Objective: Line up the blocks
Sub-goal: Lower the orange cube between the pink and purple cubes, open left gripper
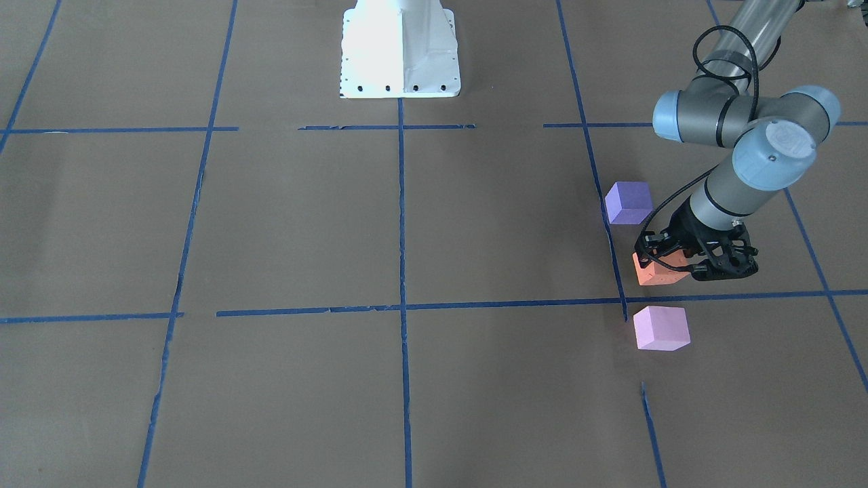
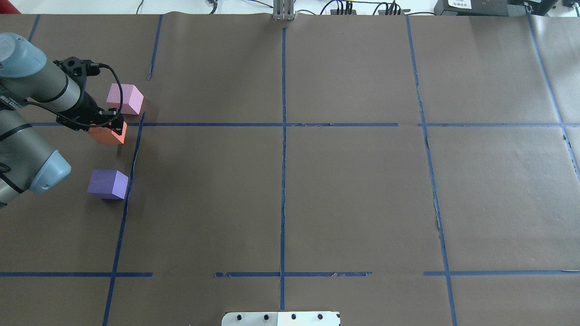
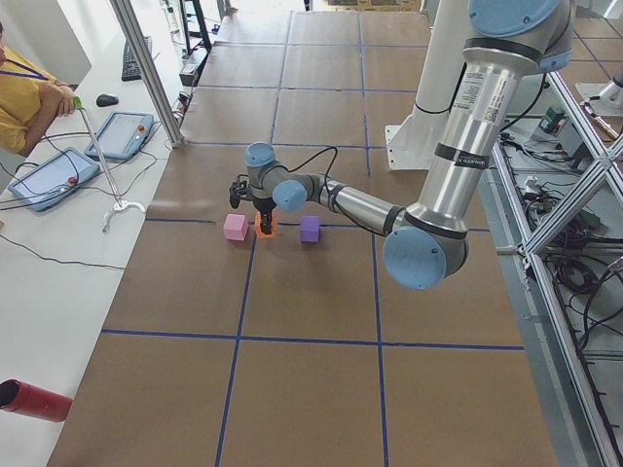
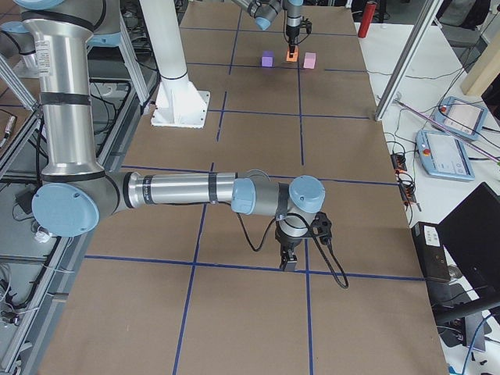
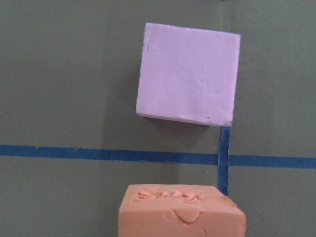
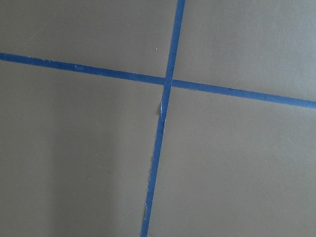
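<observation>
Clamping the orange block (image 2: 106, 136) betw. its fingers, the left gripper (image 2: 111, 126) sits low nr the left edge of the table (image 2: 353, 190), toward the far-left corner. Pink block (image 2: 125, 99) lies just beyond, purple block (image 2: 108, 183) on the robot's side; all 3 apart, roughly in a row along that edge. Right gripper (image 4: 287, 263) hangs nr the right edge; wide or narrow, can't tell.

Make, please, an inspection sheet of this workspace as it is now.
Surface: brown paper with a blue tape grid, torn in places.
Job's things: pink block, orange block, purple block in a rough row, apart.
Clutter: nothing seen.
End effectors: left end effector around the orange block, grip unclear; right end effector well above bare paper, state unclear.
Cables: black cable loops at the left wrist.
Surroundings: operator, teach pendants, red cylinder.
</observation>
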